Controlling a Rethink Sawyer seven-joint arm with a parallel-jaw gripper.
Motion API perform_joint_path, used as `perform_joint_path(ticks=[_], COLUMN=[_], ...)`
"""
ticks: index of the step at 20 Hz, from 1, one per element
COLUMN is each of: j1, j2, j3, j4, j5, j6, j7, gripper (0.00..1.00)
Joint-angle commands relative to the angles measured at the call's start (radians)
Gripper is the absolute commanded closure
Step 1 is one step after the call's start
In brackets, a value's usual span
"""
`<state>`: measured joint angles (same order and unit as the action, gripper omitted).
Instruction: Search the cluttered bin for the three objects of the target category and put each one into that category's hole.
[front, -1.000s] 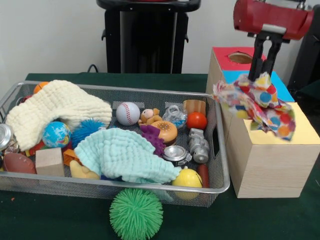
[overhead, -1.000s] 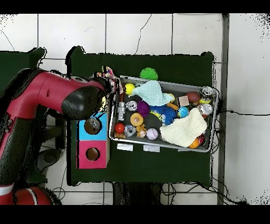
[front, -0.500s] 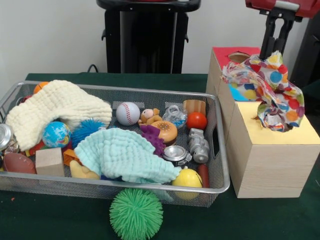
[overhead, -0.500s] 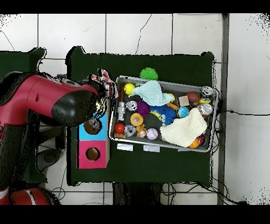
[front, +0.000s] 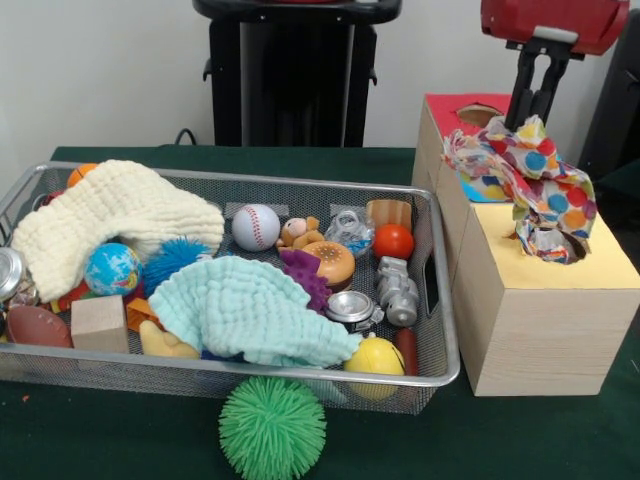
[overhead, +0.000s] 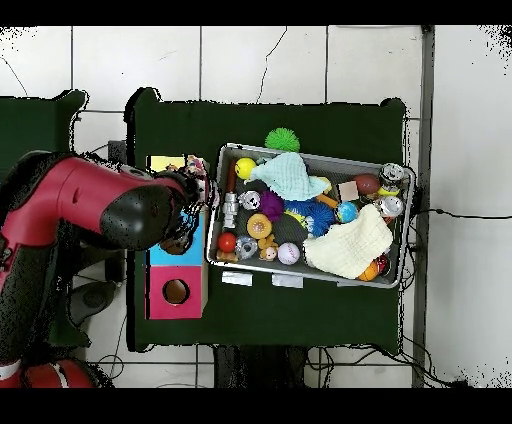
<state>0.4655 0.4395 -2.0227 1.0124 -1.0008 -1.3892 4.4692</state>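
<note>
My gripper (front: 531, 120) hangs over the wooden sorting box (front: 535, 320) at the right, shut on the top of a polka-dot cloth (front: 527, 182). The cloth drapes down across the blue section (front: 568, 187), and its lower end bunches at the hole in the yellow section (front: 612, 262). In the overhead view the red arm (overhead: 110, 205) covers part of the box, and only a bit of the polka-dot cloth (overhead: 198, 171) shows beside it. A cream cloth (front: 110, 215) and a mint cloth (front: 250, 305) lie in the wire bin (front: 443, 335).
The bin holds a baseball (front: 256, 226), a globe ball (front: 112, 268), a wooden block (front: 100, 322), metal parts (front: 398, 292) and several other toys. A green spiky ball (front: 272, 428) lies on the table in front of the bin. The red section (front: 445, 106) has an uncovered hole.
The gripper held the polka-dot cloth over the box and shifted it a little, ending at about the same height. The cloth's lower end now rests at the yellow hole.
</note>
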Motion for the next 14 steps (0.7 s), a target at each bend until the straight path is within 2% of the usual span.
perform_joint_path(ticks=[1, 9, 14], j1=[0.016, 0.036, 0.032], j2=[0.071, 0.064, 0.070], j3=[0.083, 0.105, 0.080], j4=[-0.005, -0.036, -0.060], j5=[0.090, 0.100, 0.110], j6=[-0.107, -0.085, -0.041], j7=[0.339, 0.343, 0.337], gripper=[1.00, 1.00, 1.00])
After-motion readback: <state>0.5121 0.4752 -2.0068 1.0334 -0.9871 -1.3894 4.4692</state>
